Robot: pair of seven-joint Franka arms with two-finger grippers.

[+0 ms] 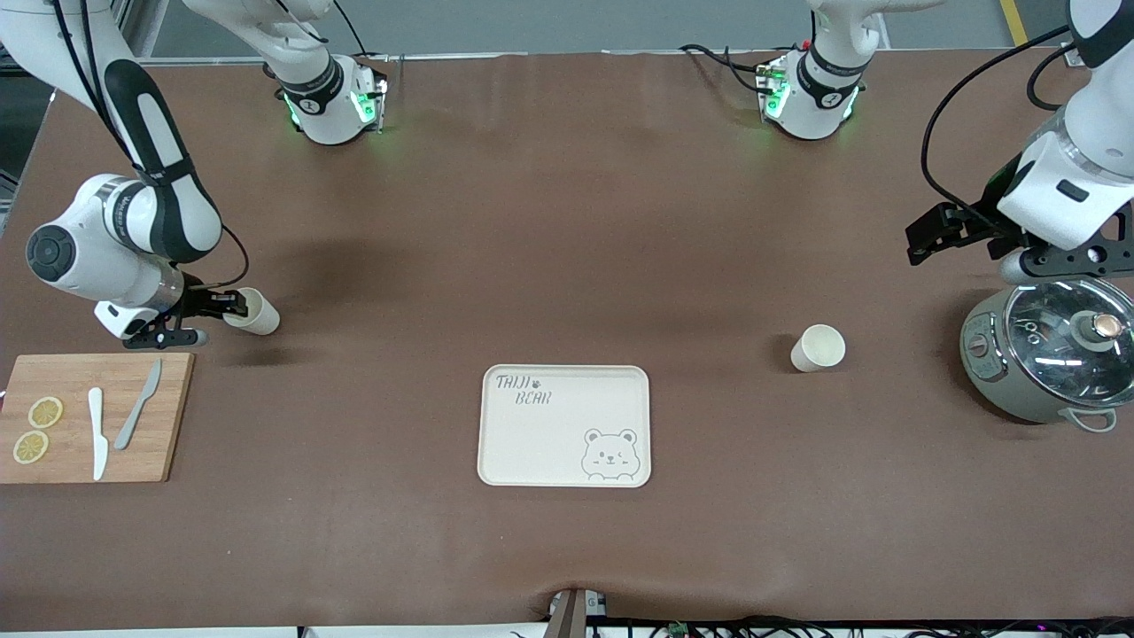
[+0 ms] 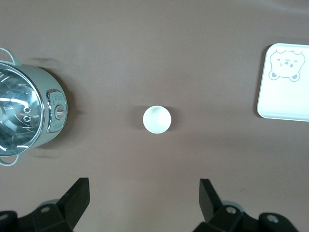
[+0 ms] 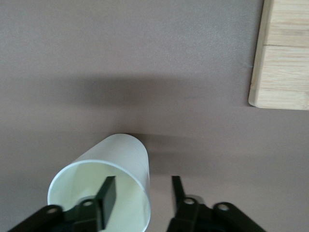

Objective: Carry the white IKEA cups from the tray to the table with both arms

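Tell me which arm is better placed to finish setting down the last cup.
Right. The right gripper straddles the wall of a cup by the cutting board; the left gripper waits open, high above the other cup.

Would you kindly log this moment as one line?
tray: empty | one cup: on table, left pincer open above | other cup: on table, wall between right pincer fingers

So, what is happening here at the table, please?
Two robot arms are clearing white cups off the tray, which now holds none. One cup stands upright on the table toward the left arm's end, beside a cooker; the left end effector hangs open above it. The right end effector, one finger inside the rim, has the other cup near the cutting board.
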